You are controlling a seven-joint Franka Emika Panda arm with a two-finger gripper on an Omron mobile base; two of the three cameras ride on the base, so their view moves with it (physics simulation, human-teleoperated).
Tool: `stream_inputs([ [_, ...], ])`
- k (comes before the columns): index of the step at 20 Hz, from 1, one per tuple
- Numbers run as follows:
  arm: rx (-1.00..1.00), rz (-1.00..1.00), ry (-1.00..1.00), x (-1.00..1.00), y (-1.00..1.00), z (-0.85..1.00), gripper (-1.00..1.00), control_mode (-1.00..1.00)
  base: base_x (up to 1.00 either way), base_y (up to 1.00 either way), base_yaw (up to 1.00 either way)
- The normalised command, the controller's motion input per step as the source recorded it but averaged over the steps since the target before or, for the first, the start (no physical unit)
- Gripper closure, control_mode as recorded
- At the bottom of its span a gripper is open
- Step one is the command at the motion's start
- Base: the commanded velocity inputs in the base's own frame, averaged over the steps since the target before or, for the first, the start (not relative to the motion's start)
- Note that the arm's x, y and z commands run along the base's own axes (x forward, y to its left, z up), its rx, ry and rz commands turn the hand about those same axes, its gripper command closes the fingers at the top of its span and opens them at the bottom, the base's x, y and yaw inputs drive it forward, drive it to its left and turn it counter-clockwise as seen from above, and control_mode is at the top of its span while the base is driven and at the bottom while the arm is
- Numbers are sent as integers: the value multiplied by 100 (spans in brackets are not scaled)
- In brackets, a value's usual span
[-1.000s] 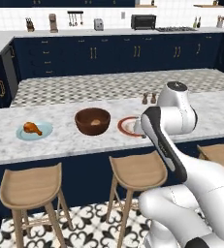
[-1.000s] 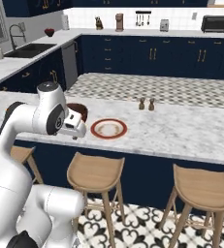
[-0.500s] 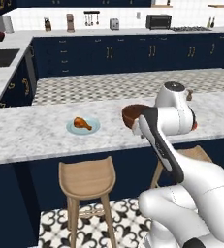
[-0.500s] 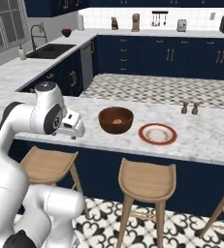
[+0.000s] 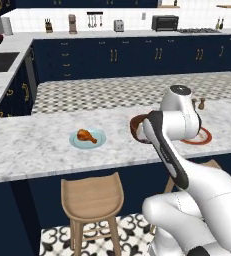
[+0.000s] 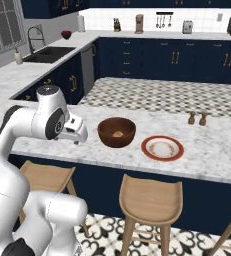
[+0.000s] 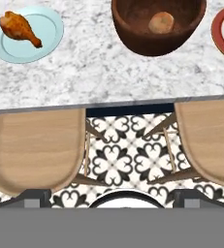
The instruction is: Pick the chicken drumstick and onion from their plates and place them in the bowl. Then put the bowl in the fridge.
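Currently we are working at the marble counter [image 5: 32, 145], where the bowl [image 6: 116, 131] is already holding the onion [image 7: 161, 22]. We are leaving the red-rimmed plate [image 6: 162, 148] empty. Remaining: the chicken drumstick [image 5: 86, 135] is lying on the blue plate [image 7: 50, 29], then fridge storage. Our gripper [image 6: 76, 131] is open (fingertips wide apart).

Chicken drumstick [image 7: 20, 28]: orange-brown, bone end too.
Its plate [image 7: 45, 41]: plain light blue.
Bowl [image 7: 152, 41]: dark brown, wood-grained.
Onion [image 7: 161, 23]: tan-orange.
Second plate [image 6: 162, 148]: red-brown rim, white centre.
Counter [image 7: 94, 72]: white marble, grey veins.
Stools [image 7: 36, 147]: light wood.
Floor [image 7: 128, 160]: black-and-white floral tile.
Cabinets [image 5: 137, 57]: navy, gold handles.
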Motion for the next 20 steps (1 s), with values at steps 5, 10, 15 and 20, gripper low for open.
stream_inputs([
  [5, 0, 0, 0, 0, 0, 0, -100, 100, 58, -1, 0],
  [10, 0, 7, 0, 47, 27, -2, -100, -100, 12, 0, 0],
  [15, 0, 31, 0, 75, 90, -21, -100, -100, 0, 0, 0],
  [20, 0, 30, 2, 76, 55, -12, -100, -100, 0, 0, 0],
])
